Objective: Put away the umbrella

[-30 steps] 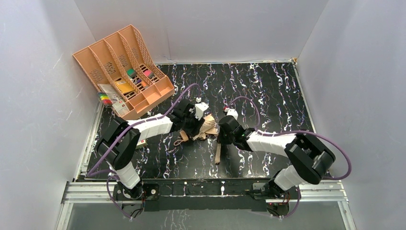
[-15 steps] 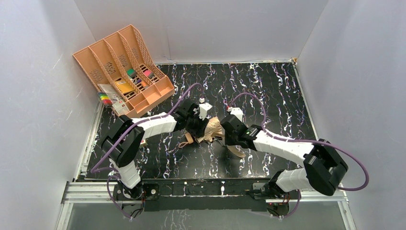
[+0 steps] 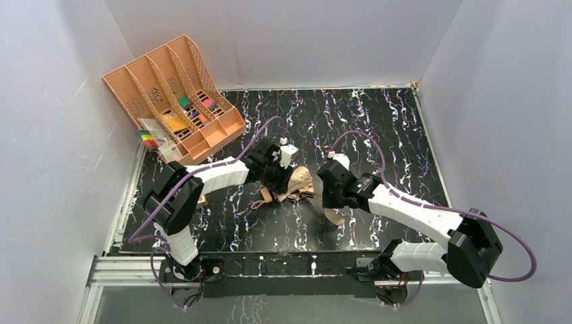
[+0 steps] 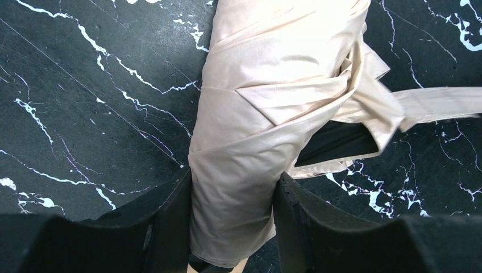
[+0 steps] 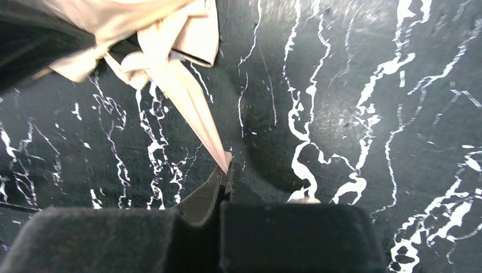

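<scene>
Securing the folded canopy appears to be the step in hand. The compact umbrella of pale tan-beige fabric (image 3: 295,185) lies on its side near the middle of the black, white-veined marble-pattern table (image 3: 378,128), well apart from the rigid peach-orange plastic file tray (image 3: 177,94) at the far left corner.

The left gripper (image 4: 234,187) is clamped across the umbrella's rolled body, one dark finger (image 4: 170,222) pressing on each side of the fabric. The right gripper (image 5: 226,179) is clenched partway along the narrow tan fabric strap (image 5: 190,99), which runs taut from the loose folds at the bundle to the closed jaws. The strap's fastener is not visible in any view.

The canopy folds are loosely gathered and not yet bound, so the task is judged to be at an early-to-middle stage. The next move calls for the right gripper to release the strap while the left gripper holds the body fixed. Rotation of the body would likely let the folds spring loose.
</scene>
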